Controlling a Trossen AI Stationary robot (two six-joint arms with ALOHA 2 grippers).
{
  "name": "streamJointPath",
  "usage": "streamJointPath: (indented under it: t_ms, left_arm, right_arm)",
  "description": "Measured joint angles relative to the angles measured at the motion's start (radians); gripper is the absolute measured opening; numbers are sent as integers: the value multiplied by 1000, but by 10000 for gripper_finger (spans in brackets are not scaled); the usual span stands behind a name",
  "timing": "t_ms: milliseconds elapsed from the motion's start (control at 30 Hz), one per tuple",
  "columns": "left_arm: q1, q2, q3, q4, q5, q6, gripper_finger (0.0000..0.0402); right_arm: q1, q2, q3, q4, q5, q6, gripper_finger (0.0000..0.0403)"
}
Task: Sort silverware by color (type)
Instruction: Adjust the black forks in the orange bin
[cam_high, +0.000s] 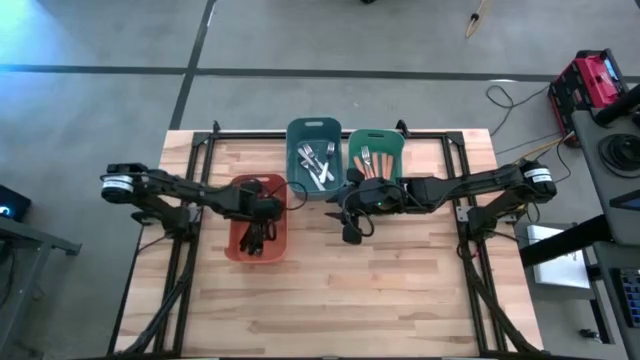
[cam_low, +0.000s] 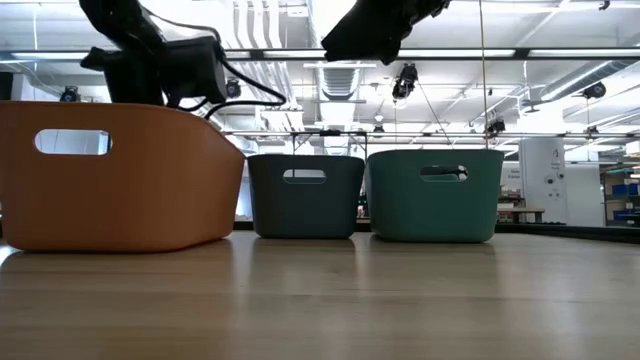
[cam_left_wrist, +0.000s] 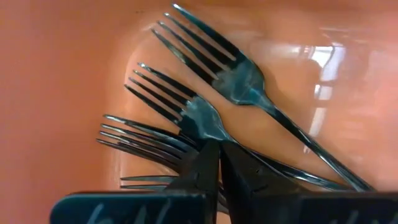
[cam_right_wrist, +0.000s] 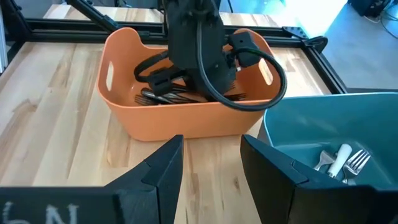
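The left gripper (cam_high: 262, 222) reaches down into the salmon bin (cam_high: 282, 248) at the table's left, its fingers (cam_left_wrist: 205, 165) pressed together over the dark forks (cam_left_wrist: 205, 115) lying there, while the right gripper (cam_high: 352, 226) hovers spread and empty just near of the blue bin (cam_high: 296, 132) holding silver forks (cam_high: 318, 160).

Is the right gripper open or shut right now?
Open. In its wrist view the right gripper shows its two fingers spread apart with bare table between them, holding nothing, just short of the salmon bin.
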Motion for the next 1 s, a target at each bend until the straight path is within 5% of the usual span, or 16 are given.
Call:
streamJointPath:
  t_ms: [667, 1000]
  left_arm:
    - [32, 7, -8, -63, -9, -176, 0]
    - [32, 2, 5, -20, -34, -146, 0]
  right_arm:
    - [0, 0, -1, 10, 1, 0, 153]
    - [0, 0, -11, 10, 1, 16, 153]
